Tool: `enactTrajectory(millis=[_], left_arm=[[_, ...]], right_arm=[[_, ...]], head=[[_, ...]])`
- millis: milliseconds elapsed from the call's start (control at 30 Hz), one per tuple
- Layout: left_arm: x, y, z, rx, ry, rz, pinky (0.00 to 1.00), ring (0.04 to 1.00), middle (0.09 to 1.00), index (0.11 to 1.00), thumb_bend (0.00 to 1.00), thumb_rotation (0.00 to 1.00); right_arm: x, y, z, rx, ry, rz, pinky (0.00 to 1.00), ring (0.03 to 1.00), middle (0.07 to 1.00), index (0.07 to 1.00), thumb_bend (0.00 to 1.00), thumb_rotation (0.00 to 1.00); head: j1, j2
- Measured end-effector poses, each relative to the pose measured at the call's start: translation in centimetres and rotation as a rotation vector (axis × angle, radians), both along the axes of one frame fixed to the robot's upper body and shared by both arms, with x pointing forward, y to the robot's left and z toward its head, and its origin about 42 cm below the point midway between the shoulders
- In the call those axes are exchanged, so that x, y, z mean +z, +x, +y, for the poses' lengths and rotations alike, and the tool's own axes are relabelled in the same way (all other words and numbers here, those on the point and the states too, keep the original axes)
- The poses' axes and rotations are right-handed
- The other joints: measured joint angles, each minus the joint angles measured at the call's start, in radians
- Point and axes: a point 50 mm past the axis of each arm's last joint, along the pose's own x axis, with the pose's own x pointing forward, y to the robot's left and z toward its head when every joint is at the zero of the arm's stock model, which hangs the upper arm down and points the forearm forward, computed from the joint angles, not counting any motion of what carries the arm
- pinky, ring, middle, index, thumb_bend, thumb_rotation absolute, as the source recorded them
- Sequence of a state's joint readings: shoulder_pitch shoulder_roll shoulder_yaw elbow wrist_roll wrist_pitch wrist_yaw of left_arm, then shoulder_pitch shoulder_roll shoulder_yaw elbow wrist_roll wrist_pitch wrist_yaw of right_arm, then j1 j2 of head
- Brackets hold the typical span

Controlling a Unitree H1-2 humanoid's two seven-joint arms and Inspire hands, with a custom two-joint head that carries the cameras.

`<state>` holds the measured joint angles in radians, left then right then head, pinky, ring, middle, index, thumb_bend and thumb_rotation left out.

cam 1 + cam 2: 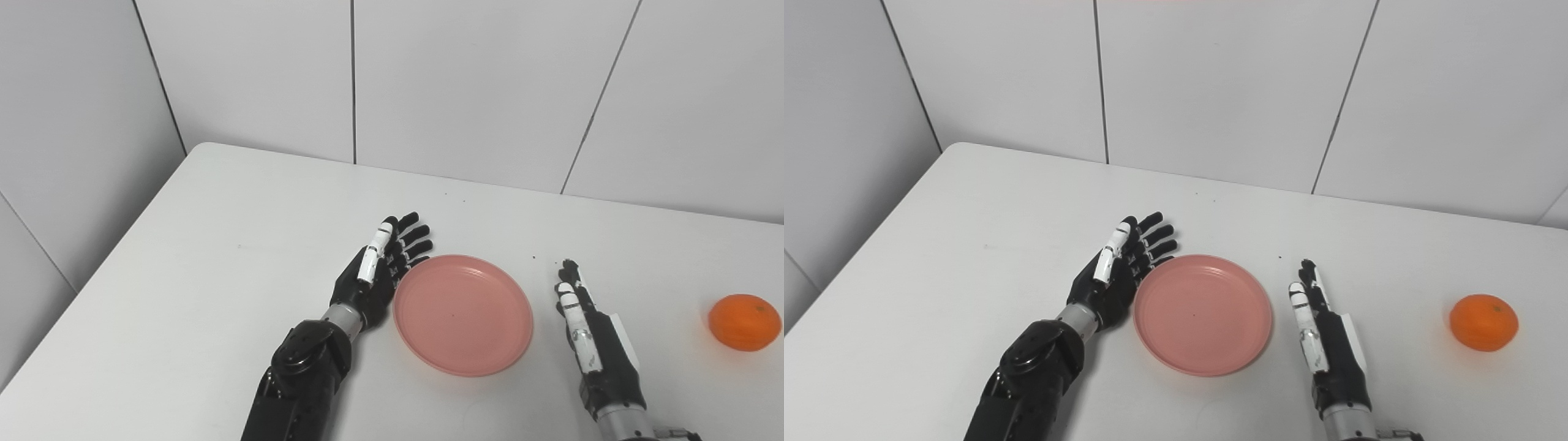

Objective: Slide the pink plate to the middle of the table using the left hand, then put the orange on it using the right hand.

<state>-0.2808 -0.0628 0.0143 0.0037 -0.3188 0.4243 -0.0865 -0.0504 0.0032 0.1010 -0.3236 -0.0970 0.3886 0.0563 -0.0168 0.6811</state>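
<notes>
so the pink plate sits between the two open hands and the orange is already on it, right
Not quite: the orange is not on the pink plate. In the left eye view it lies on the table, apart, beyond the right hand. The plate is empty, between that hand and the left hand, both open.

We see our left hand (373,275) in glossy black, with one white panel along its uppermost finger and a silver ring at the wrist. Behind it our forearm (300,380) is bulky, rounded black casing. Our right hand (1326,349) is black too, with white finger panels and a silver wrist cuff.
</notes>
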Motion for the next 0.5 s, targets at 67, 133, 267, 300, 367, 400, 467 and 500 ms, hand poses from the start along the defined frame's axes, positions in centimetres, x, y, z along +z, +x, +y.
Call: enactTrajectory(millis=[67, 133, 267, 300, 367, 400, 467, 500], left_arm=[[-0.1, -0.1, 0.3, 0.000, 0.005, -0.003, 0.90, 0.900, 0.908, 0.901, 0.36, 1.00], [-0.1, -0.1, 0.6, 0.003, 0.010, -0.006, 0.89, 0.893, 0.902, 0.895, 0.36, 1.00], [-0.1, -0.2, 0.9, 0.016, 0.030, -0.013, 0.89, 0.892, 0.899, 0.893, 0.35, 1.00], [-0.1, -0.2, 1.0, 0.018, 0.032, -0.014, 0.89, 0.894, 0.899, 0.892, 0.35, 1.00], [-0.2, -0.2, 1.3, 0.023, 0.033, -0.016, 0.89, 0.895, 0.899, 0.893, 0.35, 1.00], [-0.2, -0.2, 1.4, 0.023, 0.031, -0.016, 0.89, 0.893, 0.898, 0.892, 0.35, 1.00], [-0.2, -0.2, 1.7, 0.031, 0.019, -0.015, 0.89, 0.891, 0.897, 0.893, 0.34, 1.00], [-0.2, -0.2, 1.9, 0.035, 0.016, -0.014, 0.89, 0.890, 0.896, 0.893, 0.34, 1.00]], right_arm=[[0.0, 0.0, 0.0, -0.004, -0.005, 0.010, 1.00, 0.977, 0.992, 1.000, 0.17, 1.00], [-0.1, 0.0, 0.0, -0.008, -0.016, 0.013, 1.00, 0.974, 0.992, 1.000, 0.18, 1.00], [-0.1, 0.0, 0.0, -0.014, -0.024, 0.012, 1.00, 0.970, 0.985, 0.999, 0.21, 1.00], [-0.1, 0.1, 0.1, -0.017, -0.023, 0.012, 1.00, 0.969, 0.983, 0.996, 0.22, 1.00], [0.0, 0.1, 0.3, -0.024, -0.020, 0.011, 1.00, 0.968, 0.981, 0.994, 0.23, 1.00], [0.0, 0.1, 0.3, -0.029, -0.020, 0.010, 1.00, 0.966, 0.980, 0.992, 0.23, 1.00], [0.1, 0.2, 0.4, -0.042, -0.021, 0.006, 0.99, 0.961, 0.977, 0.989, 0.23, 1.00], [0.2, 0.2, 0.4, -0.045, -0.023, 0.003, 0.97, 0.946, 0.967, 0.980, 0.22, 1.00]], head=[[-0.003, 0.000], [-0.009, 0.000], [-0.104, -0.008], [-0.127, -0.012], [-0.144, -0.015], [-0.176, -0.023], [-0.196, -0.031], [-0.196, -0.031]])
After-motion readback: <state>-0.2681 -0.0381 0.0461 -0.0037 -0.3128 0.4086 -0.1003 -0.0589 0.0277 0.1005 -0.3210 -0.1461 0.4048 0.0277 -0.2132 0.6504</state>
